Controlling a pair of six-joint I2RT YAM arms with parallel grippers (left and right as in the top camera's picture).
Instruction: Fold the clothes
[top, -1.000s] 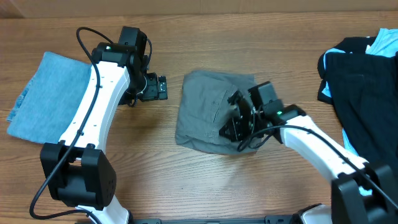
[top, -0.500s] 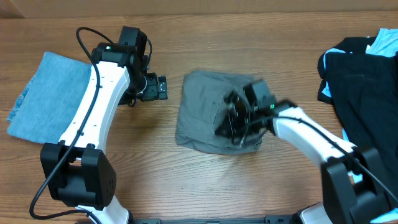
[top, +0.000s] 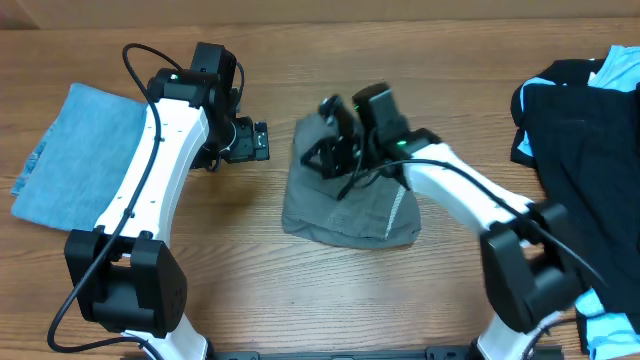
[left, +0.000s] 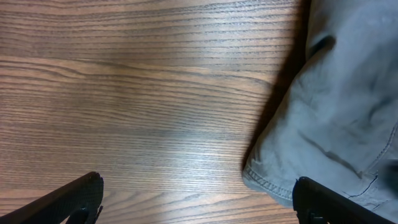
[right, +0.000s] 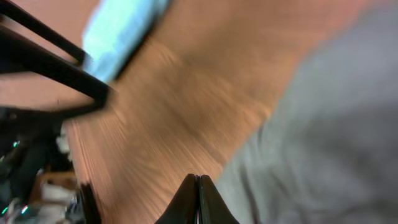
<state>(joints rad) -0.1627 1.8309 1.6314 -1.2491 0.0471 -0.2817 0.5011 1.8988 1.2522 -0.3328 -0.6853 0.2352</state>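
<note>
- While the surface (left: 124, 93) shows smooth wood grain, the grey garment (top: 345, 210) on it is a rumpled woven heap with stitched seams.
- Since a second ago the right hand (right: 199, 186) has crossed from the grey garment's lower right to its upper left, and it is pressed together at the tips.
- Left of the grey garment, the left hand (top: 255, 140) is spread wide.
- We count one grey garment, one denim-blue cloth (top: 75, 150) far to its left and one black garment (top: 575, 130) to its right.

It looks like a robotics lab bench — a white-and-black left arm (top: 160, 150) and right arm (top: 450, 187) stand at the near edge of a wood-grain table (top: 250, 290), a black cable (top: 125, 58) looping loose. A grey garment (top: 345, 215), a denim-blue cloth (top: 75, 150) and a black heap (top: 575, 130) lie apart on it.
</note>
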